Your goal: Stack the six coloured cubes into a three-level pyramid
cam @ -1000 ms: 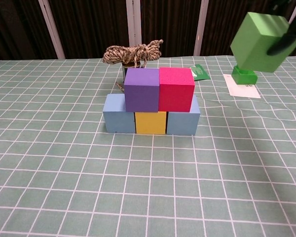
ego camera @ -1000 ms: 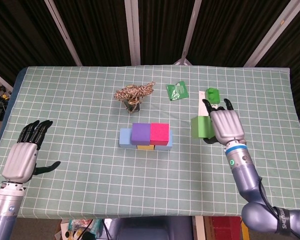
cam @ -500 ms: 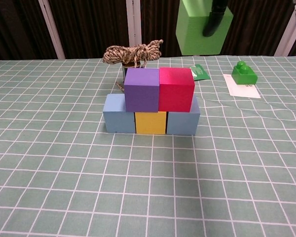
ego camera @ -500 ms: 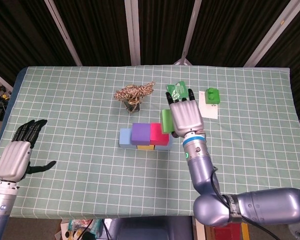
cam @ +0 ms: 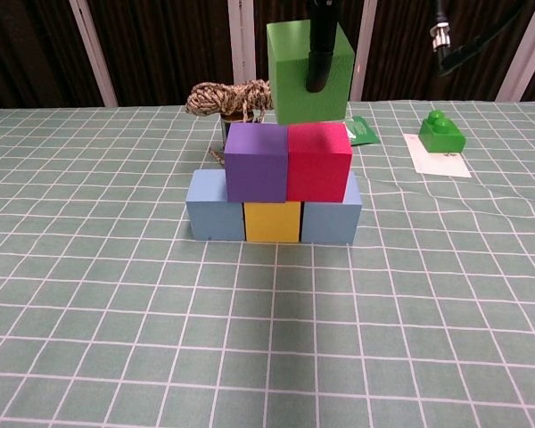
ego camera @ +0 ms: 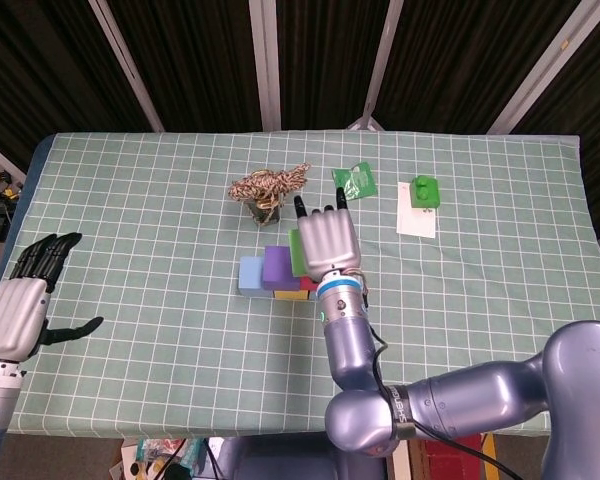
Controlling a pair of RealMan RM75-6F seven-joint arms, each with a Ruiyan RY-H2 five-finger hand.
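Green cube (cam: 308,73) in right hand (ego camera: 325,240), palm down

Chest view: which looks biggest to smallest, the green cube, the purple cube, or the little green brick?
1. Green cube, though only slightly larger than the purple one.
2. Purple cube.
3. Green brick, plainly smallest, though it lies farther back.

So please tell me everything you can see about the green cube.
The green cube is a plain matte block, foam-like by its look, bigger-looking than the others only because it is raised. The right robot hand holds it from above; one dark finger lies down its front face. It sits nearly level, directly over the purple cube and pink cube. Whether it already touches them I cannot tell.
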